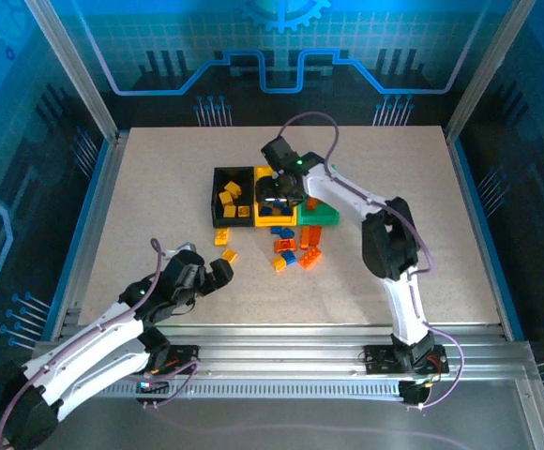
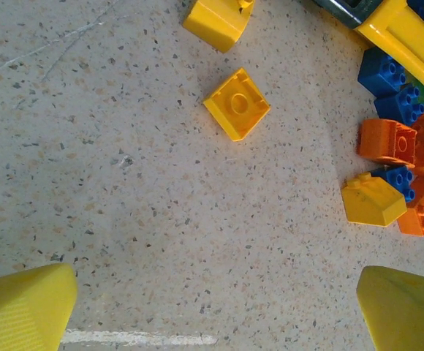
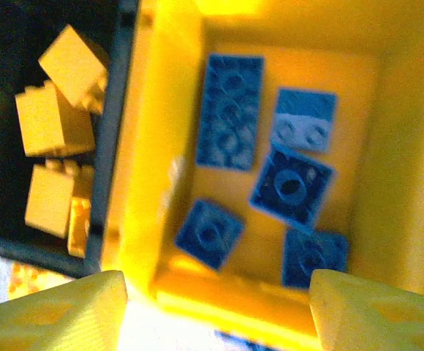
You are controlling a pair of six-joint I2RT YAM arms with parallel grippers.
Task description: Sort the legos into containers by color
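Speckled table (image 1: 394, 187) bears three joined containers (image 1: 216, 199) and loose legos (image 1: 309, 256).

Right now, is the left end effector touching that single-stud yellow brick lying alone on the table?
Apart. The left wrist view shows bare table between the single-stud yellow brick and the left end effector.

Blue legos (image 3: 230, 110), yellow bin (image 3: 157, 146); yellow legos (image 3: 51, 121), black bin (image 3: 118, 102).

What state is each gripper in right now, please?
Left gripper: open, holding nothing.
Right gripper: open, empty, over the yellow bin.
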